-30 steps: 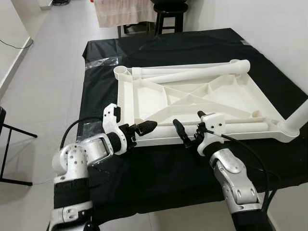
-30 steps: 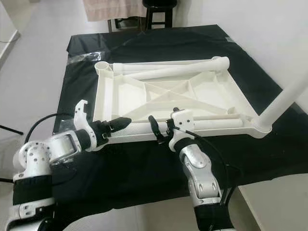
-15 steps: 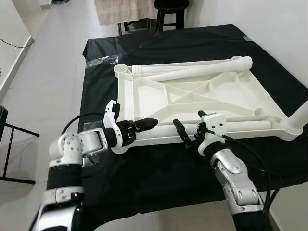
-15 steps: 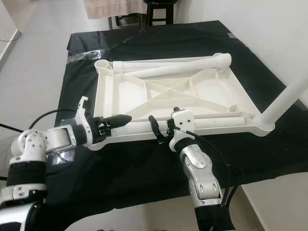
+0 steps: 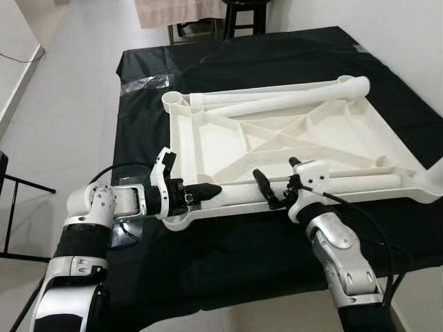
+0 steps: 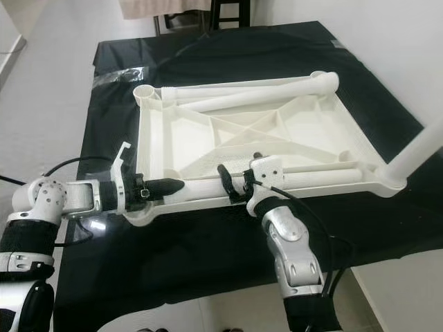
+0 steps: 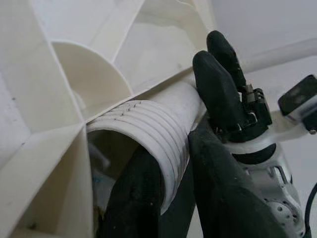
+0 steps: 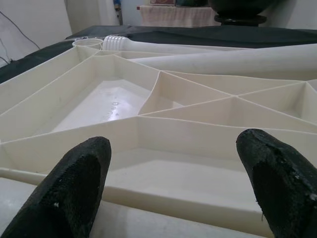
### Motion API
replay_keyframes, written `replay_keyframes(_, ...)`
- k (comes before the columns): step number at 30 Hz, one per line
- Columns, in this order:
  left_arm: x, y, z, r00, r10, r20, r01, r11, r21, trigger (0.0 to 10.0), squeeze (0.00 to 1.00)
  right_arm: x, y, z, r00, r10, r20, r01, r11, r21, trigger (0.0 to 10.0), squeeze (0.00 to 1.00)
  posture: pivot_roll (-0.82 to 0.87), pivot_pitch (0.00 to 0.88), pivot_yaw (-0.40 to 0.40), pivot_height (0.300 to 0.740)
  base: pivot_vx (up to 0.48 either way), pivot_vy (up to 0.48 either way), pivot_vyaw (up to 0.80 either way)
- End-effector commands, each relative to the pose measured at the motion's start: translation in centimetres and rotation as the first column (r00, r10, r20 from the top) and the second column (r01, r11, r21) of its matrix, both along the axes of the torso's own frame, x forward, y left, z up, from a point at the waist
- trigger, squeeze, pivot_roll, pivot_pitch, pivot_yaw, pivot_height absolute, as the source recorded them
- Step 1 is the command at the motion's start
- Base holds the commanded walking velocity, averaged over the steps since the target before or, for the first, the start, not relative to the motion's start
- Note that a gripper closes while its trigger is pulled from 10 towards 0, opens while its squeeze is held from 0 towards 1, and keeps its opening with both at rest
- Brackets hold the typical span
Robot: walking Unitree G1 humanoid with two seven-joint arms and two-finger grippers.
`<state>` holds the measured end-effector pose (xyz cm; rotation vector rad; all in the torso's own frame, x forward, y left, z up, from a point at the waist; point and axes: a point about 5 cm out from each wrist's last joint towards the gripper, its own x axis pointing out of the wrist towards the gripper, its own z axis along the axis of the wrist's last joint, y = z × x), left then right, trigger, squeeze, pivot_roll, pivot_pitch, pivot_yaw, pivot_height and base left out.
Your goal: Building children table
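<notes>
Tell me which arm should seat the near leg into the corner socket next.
Left, probably: the left end effector is clamped on the leg's threaded end beside the socket; the right end effector hangs open farther along.

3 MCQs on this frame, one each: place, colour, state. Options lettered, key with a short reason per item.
1. Where does the left gripper work?
A. at the near-left corner of the tabletop
B. at its far-right corner
C. over the floor

2. What colour is the cloth under the tabletop?
A. white
B. black
C. red

3. How are the right gripper's fingers set?
A. shut on a leg
B. clamped on the cloth
C. open, spread above the near rim

Key: 1 A, its fingers close on the threaded end of a white leg by the corner socket; 2 B, dark fabric all around; 3 C, the right wrist view shows a wide gap between them.
</notes>
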<state>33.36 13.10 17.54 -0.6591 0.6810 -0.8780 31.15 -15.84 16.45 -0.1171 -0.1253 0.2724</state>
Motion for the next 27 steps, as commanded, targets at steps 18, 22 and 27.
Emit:
replay_keyframes(18, -1.4, 1.7, 1.8, 0.986, 0.014, 0.166, -0.003, 0.998, -0.067, 0.0, 0.0, 0.2, -2.5, 2.8, 0.998, -0.043, 0.056, 0.025, 0.957, 0.291, 10.0, 0.0, -0.1, 0.196, -0.021, 0.74, 0.0, 0.0, 0.0)
replay_keyframes(22, -1.9, 3.0, 4.5, 0.952, 0.038, 0.305, -0.005, 0.994, -0.111, 0.0, 0.0, 0.3, -3.3, 4.8, 0.994, -0.037, 0.107, -0.015, 0.897, 0.442, 10.0, 0.0, -0.08, 0.189, -0.023, 0.74, 0.0, 0.0, 0.0)
replay_keyframes(27, -2.5, 4.9, 8.2, 0.881, 0.117, 0.458, -0.04, 0.984, -0.175, 0.0, 0.0, 0.4, -4.4, 7.1, 0.983, -0.006, 0.186, -0.113, 0.776, 0.62, 10.0, 0.0, -0.07, 0.183, -0.033, 0.74, 0.0, 0.0, 0.0)
